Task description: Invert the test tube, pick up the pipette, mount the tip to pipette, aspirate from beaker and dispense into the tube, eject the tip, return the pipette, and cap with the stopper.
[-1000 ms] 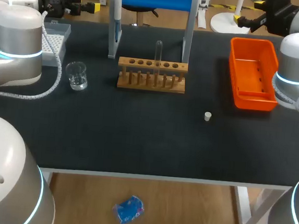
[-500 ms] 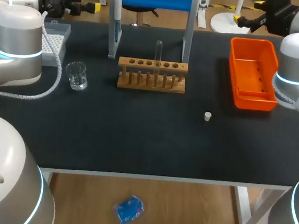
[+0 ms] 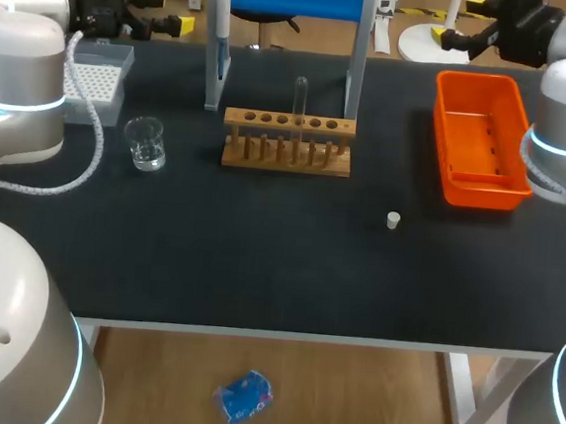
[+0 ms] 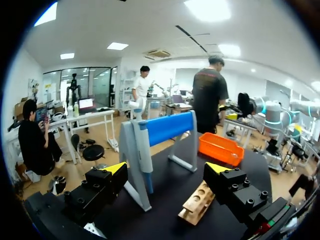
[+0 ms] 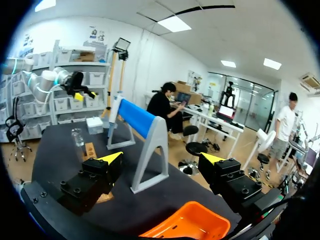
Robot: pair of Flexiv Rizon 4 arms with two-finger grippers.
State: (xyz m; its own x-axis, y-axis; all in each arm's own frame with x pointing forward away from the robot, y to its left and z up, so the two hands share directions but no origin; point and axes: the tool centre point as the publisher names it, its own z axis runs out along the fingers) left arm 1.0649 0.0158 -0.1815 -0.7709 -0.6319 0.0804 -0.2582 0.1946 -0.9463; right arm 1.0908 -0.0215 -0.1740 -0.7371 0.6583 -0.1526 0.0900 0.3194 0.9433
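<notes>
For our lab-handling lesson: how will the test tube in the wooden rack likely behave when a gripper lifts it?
The test tube looks clear, thin and smooth, so probably light, slippery and breakable. It stands tall above the rack, so a sideways nudge might tilt it. Round, it would likely roll if laid flat.

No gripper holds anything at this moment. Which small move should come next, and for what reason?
Probably bring the right gripper, open and empty near the table's far edge, toward the test tube standing upright in the rack. Inverting it is the first step, and the left gripper is also open, holding nothing.
</notes>
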